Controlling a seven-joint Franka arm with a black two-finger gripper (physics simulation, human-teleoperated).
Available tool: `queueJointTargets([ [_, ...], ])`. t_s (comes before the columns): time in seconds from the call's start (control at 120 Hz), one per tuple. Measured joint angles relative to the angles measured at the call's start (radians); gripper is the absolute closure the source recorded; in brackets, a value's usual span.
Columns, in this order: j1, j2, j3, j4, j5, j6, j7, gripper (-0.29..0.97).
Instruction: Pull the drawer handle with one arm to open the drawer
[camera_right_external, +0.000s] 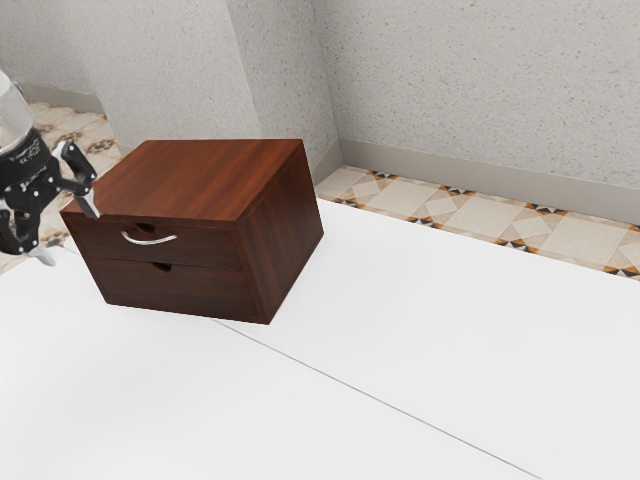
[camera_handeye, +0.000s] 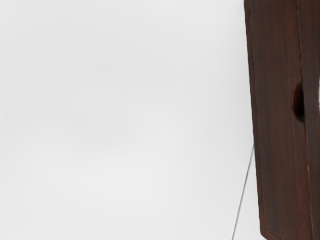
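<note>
Since nothing lies between its two pale tips, which stand apart, the gripper (camera_right_external: 68, 232) reads as open, and that suits a hand that has yet to take hold of anything. It hangs just off the front corner of the cabinet (camera_right_external: 205, 178), close to the wood. I cannot tell whether the nearer tip brushes the corner.

The handle (camera_right_external: 150, 238), a thin silver bow on the upper drawer (camera_right_external: 160, 243), sits a little beyond the gripper, toward the exterior view's right and at about the height of the tips. That drawer is shut, its face flush with the cabinet's front. Below it, the lower drawer (camera_right_external: 165, 285) has only a dark notch for a grip.

From the wrist camera, the cabinet's front (camera_handeye: 280, 125) runs past one side of the hand, with the notch (camera_handeye: 298, 100) showing as a dark hollow. The white table (camera_handeye: 125, 125) and its thin seam (camera_handeye: 245, 190) lie under the hand. So the hand looks mostly downward, in front of the drawers and not squarely at them.

As I judge it, the task is at its approach. The gripper must come across to the handle, straddle the bow with a tip on each side, close, then draw outward from the cabinet's face. A poor line-up could let the tips slide off so slim a bar.
</note>
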Motion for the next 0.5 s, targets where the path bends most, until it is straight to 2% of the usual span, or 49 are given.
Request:
queueJointTargets([
  [0.133, 0.037, -0.033, -0.044, -0.114, 0.001, 0.138, -0.093, 0.05],
  [0.5, 0.035, 0.018, -0.048, -0.199, 0.034, 0.355, -0.259, 0.07],
])
